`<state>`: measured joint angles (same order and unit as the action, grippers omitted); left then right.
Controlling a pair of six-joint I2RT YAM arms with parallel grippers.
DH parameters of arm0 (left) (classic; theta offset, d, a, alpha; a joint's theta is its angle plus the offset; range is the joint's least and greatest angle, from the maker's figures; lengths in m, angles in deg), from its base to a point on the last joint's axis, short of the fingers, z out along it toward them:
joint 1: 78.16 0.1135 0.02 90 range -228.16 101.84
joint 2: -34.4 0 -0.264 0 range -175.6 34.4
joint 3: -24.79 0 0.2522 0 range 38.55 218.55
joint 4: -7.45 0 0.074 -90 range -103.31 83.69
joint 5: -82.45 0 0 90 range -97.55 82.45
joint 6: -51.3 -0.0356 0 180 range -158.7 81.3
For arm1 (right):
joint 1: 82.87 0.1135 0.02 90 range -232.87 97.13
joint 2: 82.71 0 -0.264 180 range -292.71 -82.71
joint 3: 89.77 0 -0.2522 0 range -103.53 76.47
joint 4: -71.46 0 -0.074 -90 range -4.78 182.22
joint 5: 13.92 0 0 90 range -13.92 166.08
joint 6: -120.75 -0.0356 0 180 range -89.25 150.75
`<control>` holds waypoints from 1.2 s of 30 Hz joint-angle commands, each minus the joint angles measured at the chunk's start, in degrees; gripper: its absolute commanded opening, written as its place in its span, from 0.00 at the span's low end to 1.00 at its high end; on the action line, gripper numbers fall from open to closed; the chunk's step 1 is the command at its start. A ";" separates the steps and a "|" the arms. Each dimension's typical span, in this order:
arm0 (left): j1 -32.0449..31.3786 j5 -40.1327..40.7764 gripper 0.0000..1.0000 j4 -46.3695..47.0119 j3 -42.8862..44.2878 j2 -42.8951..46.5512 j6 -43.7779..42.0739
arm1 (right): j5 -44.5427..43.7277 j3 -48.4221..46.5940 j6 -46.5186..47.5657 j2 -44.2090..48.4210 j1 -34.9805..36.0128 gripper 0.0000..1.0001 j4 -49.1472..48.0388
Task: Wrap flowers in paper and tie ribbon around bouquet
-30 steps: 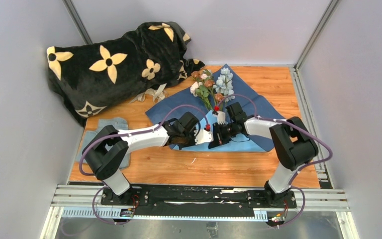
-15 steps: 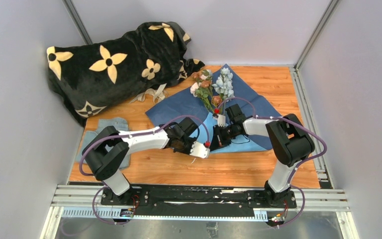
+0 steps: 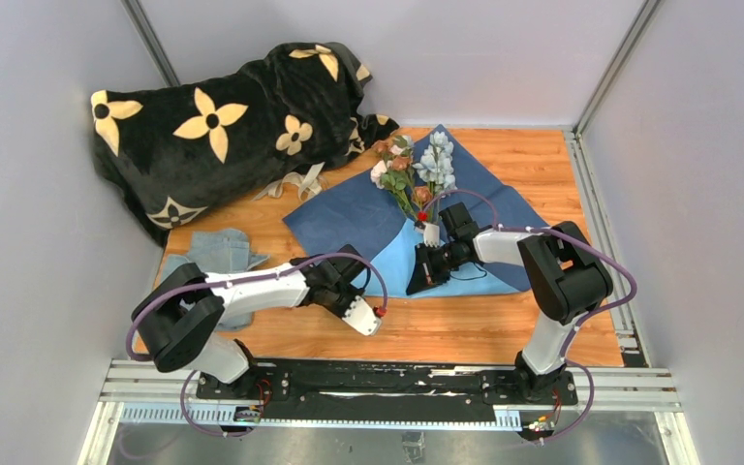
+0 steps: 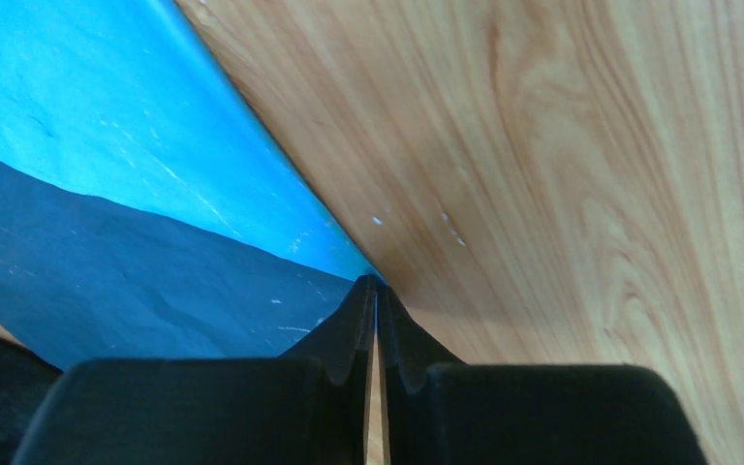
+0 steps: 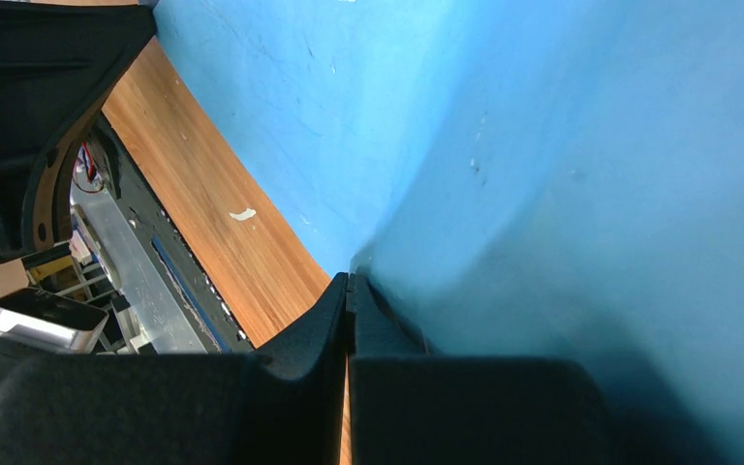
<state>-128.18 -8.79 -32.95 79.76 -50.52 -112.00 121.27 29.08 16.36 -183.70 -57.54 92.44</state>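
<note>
Backing toward the near left, the left pincer (image 4: 376,291) hangs pressed together at the near left corner of the paper. Meanwhile the right pincer (image 5: 351,283) pinches the folded-over edge of the paper (image 3: 349,208), where the flowers (image 3: 412,172) lie. The sheet looks thin, floppy and tearable, so take it by the corners.

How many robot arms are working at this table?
2. The left arm reaches to the near corner of the paper; the right arm lies on the paper by the flowers. None seems hidden.

One paper (image 3: 349,208), one blanket (image 3: 223,116), one cloth (image 3: 215,254)
</note>
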 commanded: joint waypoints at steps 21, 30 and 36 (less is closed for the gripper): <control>11.08 -12.81 0.07 -29.28 31.71 5.53 55.62 | -12.48 3.30 -6.26 3.69 -0.81 0.00 0.67; 3.15 -16.02 0.09 11.61 19.82 -1.85 72.51 | -14.24 6.01 -12.99 6.74 -0.49 0.00 -4.03; 2.82 -11.75 0.09 22.17 16.61 -12.68 80.08 | -15.91 8.94 -18.30 11.16 -0.26 0.00 -7.55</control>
<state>-125.71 -23.87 -22.30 97.07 -57.61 -38.93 109.99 35.52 2.10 -175.42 -57.63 87.13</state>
